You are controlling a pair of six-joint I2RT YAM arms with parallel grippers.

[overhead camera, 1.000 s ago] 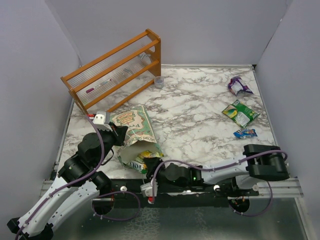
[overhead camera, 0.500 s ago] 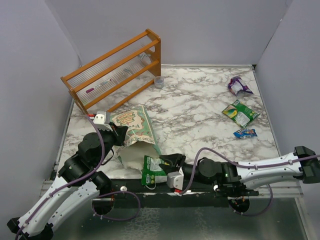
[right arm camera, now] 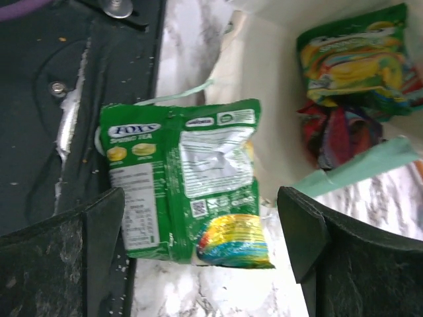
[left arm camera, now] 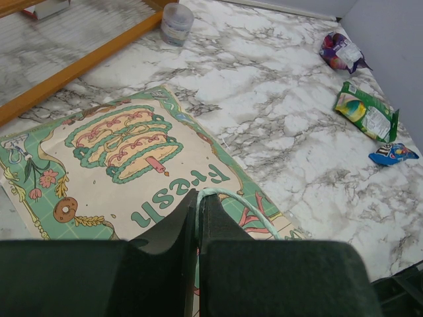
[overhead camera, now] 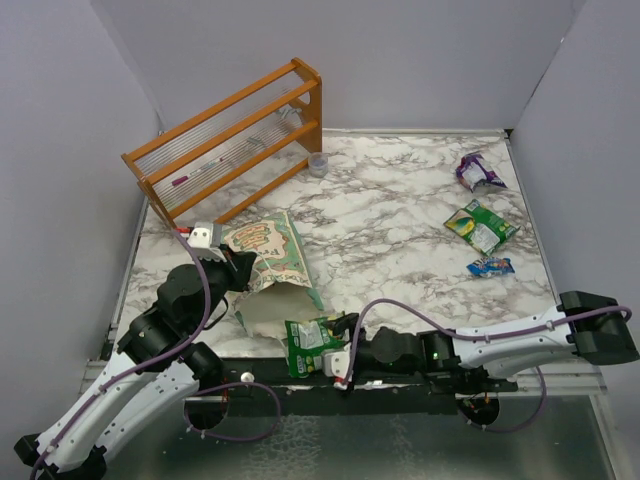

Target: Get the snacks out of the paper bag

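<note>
Green packet point(right arm camera: 188, 178) flat between wide-apart right jaws, ungripped; left jaws tight together on mint handle point(left arm camera: 225, 191) of paper bag point(left arm camera: 99, 178)

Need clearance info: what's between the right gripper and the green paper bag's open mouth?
A green crinkly foil snack packet, lying flat at the mouth of the green paper bag, between the right gripper's open fingers. Right wrist view shows it.

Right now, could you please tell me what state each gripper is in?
Left gripper: closed on the handle of the paper bag.
Right gripper: open; the green packet lies loose between its fingers.
</note>
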